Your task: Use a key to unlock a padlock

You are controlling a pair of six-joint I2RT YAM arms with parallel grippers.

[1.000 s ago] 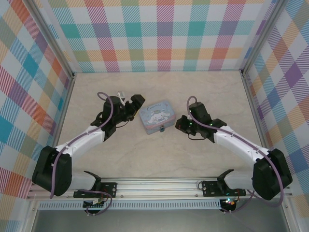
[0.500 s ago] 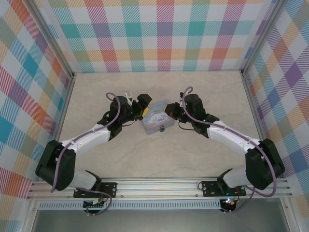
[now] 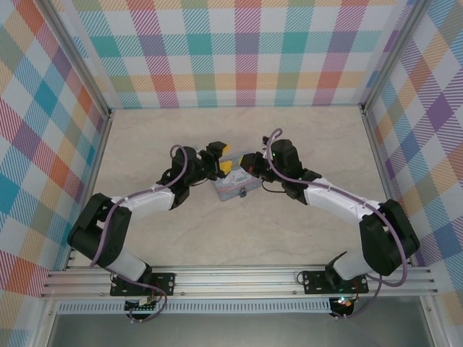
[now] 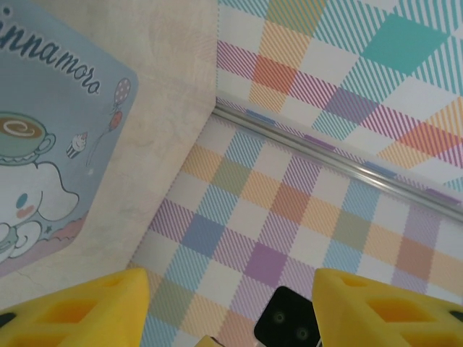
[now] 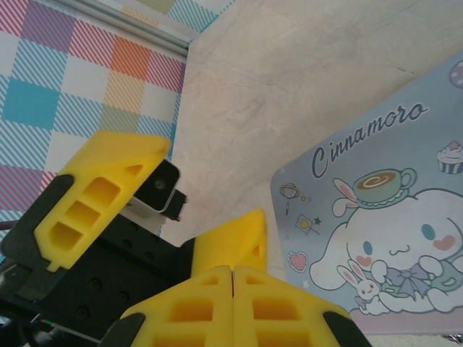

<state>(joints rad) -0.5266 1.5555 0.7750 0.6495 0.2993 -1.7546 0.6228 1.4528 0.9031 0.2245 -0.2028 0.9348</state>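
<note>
Both nearer over the lidded tin [image 5: 376, 231]: left gripper [image 4: 230, 280] agape, right gripper [image 5: 233, 272] pinched together on the key.

A tiny padlock [image 3: 244, 193], a dark speck with a bluish tinge, hangs against the near wall of the light blue rectangular tin [image 3: 230, 190], at about that wall's middle. In the top view it lies nearer the arm bases than both sets of jaws, apart from them. It sits almost straight beneath the right gripper [image 3: 249, 159] and off to the right of the left gripper [image 3: 226, 162]. Its shackle is too small to make out.
</note>
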